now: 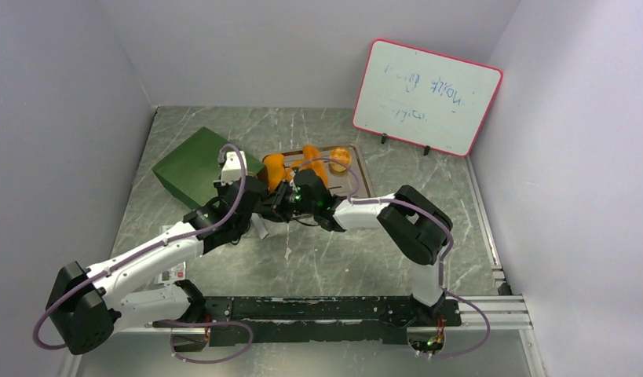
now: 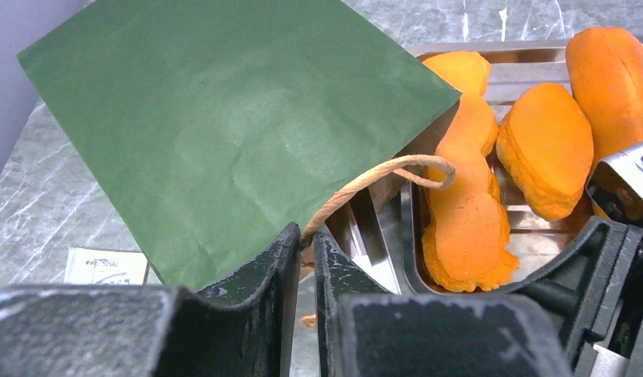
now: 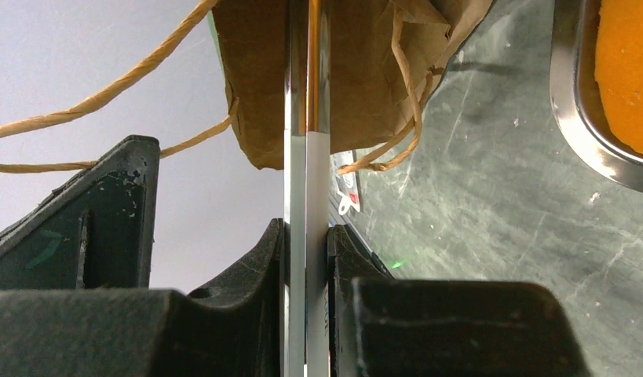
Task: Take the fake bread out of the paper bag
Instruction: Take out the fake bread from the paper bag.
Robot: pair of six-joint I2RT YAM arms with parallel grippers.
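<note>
The dark green paper bag point(image 1: 199, 161) lies on its side left of the silver tray point(image 1: 360, 182). Several orange-brown fake breads lie in the tray: a long loaf point(image 2: 463, 188), an oval roll point(image 2: 547, 148) and another loaf point(image 2: 616, 78); a round bun point(image 1: 340, 159) sits at the far end. My left gripper point(image 2: 306, 236) is shut on the bag's tan cord handle point(image 2: 381, 174) at the bag's mouth point(image 2: 224, 133). My right gripper point(image 3: 306, 232) is shut on the metal tongs point(image 3: 306, 141), whose arms are pressed together and point at the bag's brown kraft mouth point(image 3: 357, 71). The bag's inside is hidden.
A pink-framed whiteboard point(image 1: 426, 96) stands at the back right. A small white label point(image 2: 106, 265) lies on the marble table in front of the bag. Both arms meet close together just in front of the tray point(image 3: 585, 118). Walls close in on both sides.
</note>
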